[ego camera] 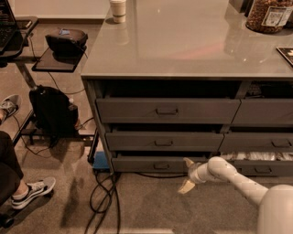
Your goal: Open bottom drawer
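**Robot's gripper moves by the lowest drawer**

I see a big grey cabinet (91, 91) with a shiny flat top. On the left side it has three wide drawers, one over the other. The bottom drawer (146, 165) is the lowest and thinnest one, down near the floor. It has a small loop handle (161, 166) in the middle of its front. I cannot tell if it is pulled out at all.

The robot's white arm (238, 180) reaches in from the bottom right corner. Its gripper (187, 174) is low down, just by the right end of the bottom drawer's front and well to the right of the handle. The two fingers are spread wide apart. One points up by the drawer's top edge and one points down at the carpet. They hold nothing.

A paper cup (118, 10) and a big jar (270, 16) stand on the top. Black cables (103, 192) lie on the floor by the cabinet's left corner. A black backpack (52, 112) sits farther left. A person's shoe (34, 189) shows at the left edge.
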Available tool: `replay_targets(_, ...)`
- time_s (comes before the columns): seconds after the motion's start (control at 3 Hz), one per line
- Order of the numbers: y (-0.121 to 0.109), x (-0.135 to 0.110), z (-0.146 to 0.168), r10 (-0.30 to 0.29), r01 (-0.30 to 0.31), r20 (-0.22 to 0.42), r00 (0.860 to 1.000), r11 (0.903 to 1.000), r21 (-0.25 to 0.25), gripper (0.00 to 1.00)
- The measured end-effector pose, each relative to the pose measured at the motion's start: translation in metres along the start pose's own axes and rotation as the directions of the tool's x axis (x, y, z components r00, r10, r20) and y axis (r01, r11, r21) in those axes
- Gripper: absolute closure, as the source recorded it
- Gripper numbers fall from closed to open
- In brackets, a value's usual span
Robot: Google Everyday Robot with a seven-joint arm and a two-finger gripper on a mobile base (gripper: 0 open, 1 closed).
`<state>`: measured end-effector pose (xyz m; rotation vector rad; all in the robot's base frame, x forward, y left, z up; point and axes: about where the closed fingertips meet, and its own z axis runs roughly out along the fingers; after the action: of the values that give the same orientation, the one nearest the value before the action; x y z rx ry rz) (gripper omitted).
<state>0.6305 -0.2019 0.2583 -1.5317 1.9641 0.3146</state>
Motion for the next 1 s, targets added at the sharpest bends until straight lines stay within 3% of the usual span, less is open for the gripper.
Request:
replay_targets(0.33, -0.016, 0.025, 0.009, -0.022, 0.022, -0.027, 0.999, 0.9997, 0.011, 0.0)
replay_targets(0.67, -0.071, 0.06, 0.024, 0.017, -0.015, -0.031, 0.999, 0.9982, 0.058, 0.0)
replay_targets(1.0, -0.071, 0.061, 0.024, 0.017, -0.015, -0.031, 0.999, 0.9982, 0.058, 0.0)
